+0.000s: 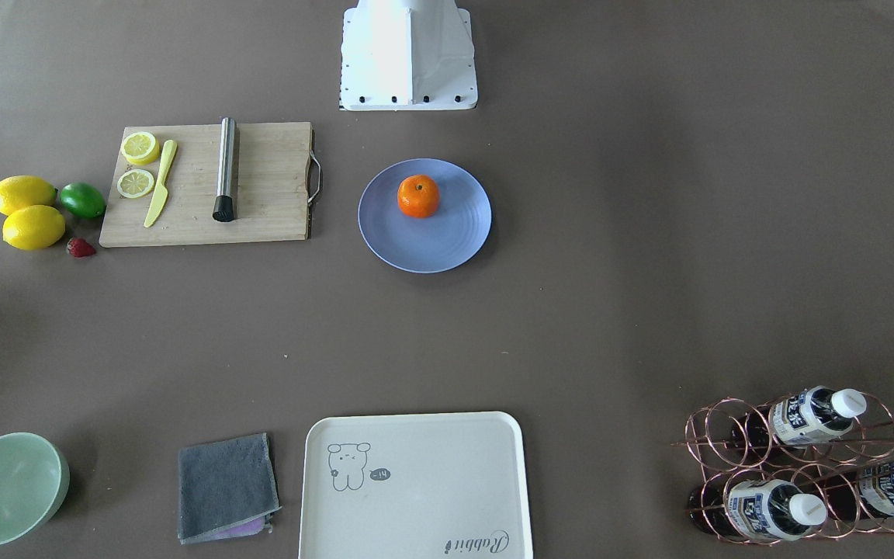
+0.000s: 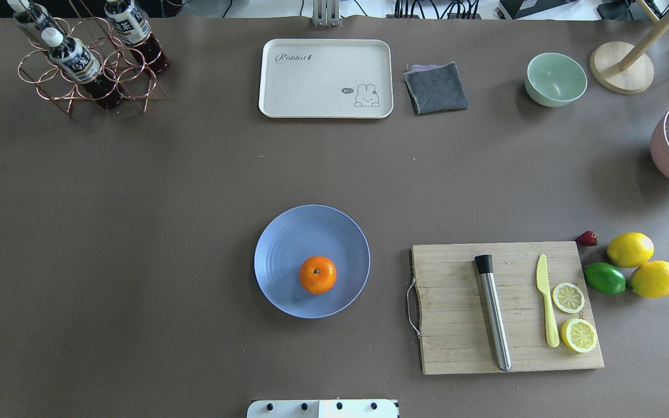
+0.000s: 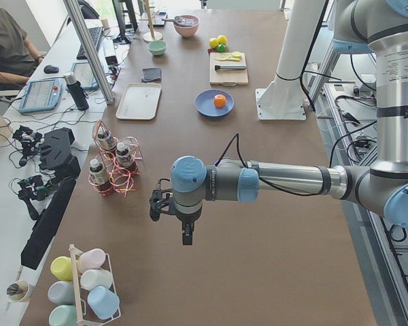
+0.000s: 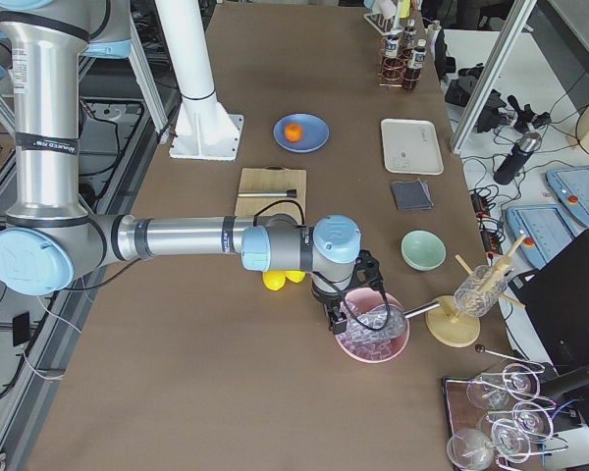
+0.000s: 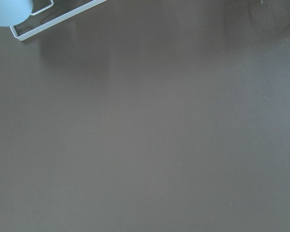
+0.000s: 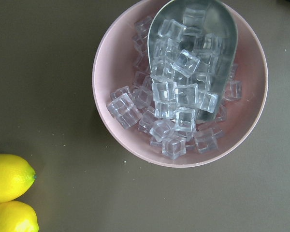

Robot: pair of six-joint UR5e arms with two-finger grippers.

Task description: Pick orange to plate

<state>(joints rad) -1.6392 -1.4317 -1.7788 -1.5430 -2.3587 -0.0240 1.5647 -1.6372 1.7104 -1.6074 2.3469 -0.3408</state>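
The orange [image 2: 317,274] is sitting on the plate [image 2: 288,244], touching it, off-centre toward the robot's side, stem dimple facing up. Judging by that, the task is looking done, so the risks are all about undoing it.

Both arms are hanging well apart from the plate, 1 at each end of the table. The left gripper [image 3: 186,236] is hovering over bare table near the cup rack [image 5: 24,30]. The right gripper [image 4: 348,316] is hovering above the ice bowl [image 6: 102,99], with the scoop [image 6: 226,30] lying in it and 2 lemons [image 6: 8,177] just left of it. Both grippers are showing only in the side views, and the wrist views are showing no fingers, so I cannot tell whether either pair is spread or pressed together.

What could go wrong:
- The plate is looking shallow and the orange is round, so any bump to the plate or table is likely to roll it toward the rim or off.
- The right arm sweeping back low is risking a clip on the scoop or bowl, spilling ice.
- A fresh grasp attempt is risking lifting the orange off again.
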